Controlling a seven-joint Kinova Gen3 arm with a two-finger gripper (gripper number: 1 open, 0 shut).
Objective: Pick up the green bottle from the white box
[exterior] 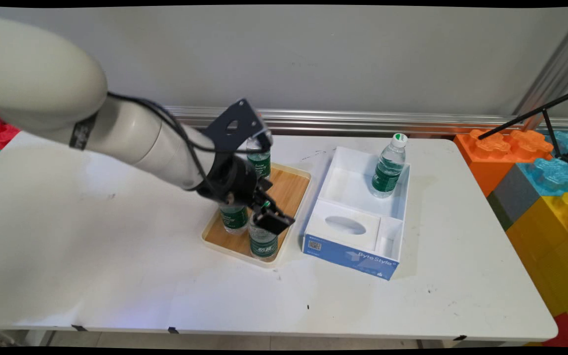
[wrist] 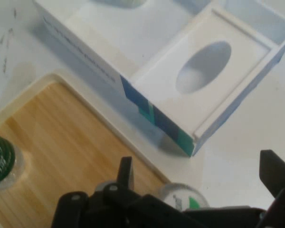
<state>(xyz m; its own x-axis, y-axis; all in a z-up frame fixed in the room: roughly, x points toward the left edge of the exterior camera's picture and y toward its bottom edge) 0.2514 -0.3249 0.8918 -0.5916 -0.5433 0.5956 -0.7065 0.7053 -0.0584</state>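
The gripper (wrist: 199, 178) hangs spread over a bottle cap (wrist: 183, 198). A wooden tray (wrist: 71, 142) lies beneath, with a white box (wrist: 204, 71) just beside it.

The tray (exterior: 293, 190) has a wood-grain floor with a matt finish and a smooth cream rim. The bottles (exterior: 388, 167) are clear plastic with glossy green labels. The box (exterior: 348, 256) is smooth white card with a printed blue front. The tabletop (exterior: 116, 266) is smooth, matt white, with scuffs. The gripper (exterior: 273, 217) is matt black.
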